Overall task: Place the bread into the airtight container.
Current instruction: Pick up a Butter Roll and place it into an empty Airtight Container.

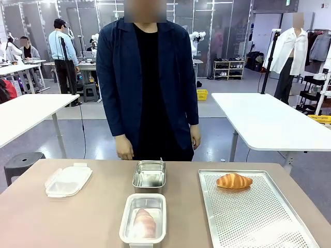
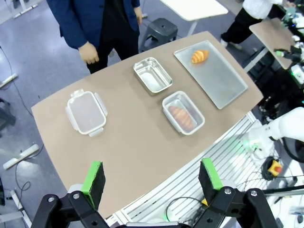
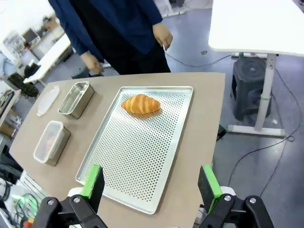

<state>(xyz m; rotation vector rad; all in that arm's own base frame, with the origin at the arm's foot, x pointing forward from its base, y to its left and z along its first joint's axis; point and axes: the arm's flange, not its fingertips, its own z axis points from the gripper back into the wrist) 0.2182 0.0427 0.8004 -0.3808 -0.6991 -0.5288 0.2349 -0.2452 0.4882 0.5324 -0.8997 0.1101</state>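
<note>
Brown table point(image 1: 62, 222), a person standing behind it: one croissant point(image 1: 234, 181) lies on the perforated tray point(image 1: 258, 217), another bread point(image 1: 145, 223) sits in the near container point(image 1: 124, 229), a lid point(image 1: 67, 181) well to its left. Left gripper point(image 2: 151, 175) and right gripper point(image 3: 151, 176) hang high above, jaws wide apart, holding nothing

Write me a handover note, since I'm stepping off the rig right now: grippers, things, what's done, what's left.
Left gripper: open, empty, high above the table's near edge.
Right gripper: open, empty, above the perforated tray.
Person's hands: at their sides, off the table.
Things: croissant on the tray's far end; near container holds one bread; steel container behind it is empty; clip lid lies loose on the robot's left.
Done: one bread in a container.
Left: the croissant, probably into the empty container.
</note>
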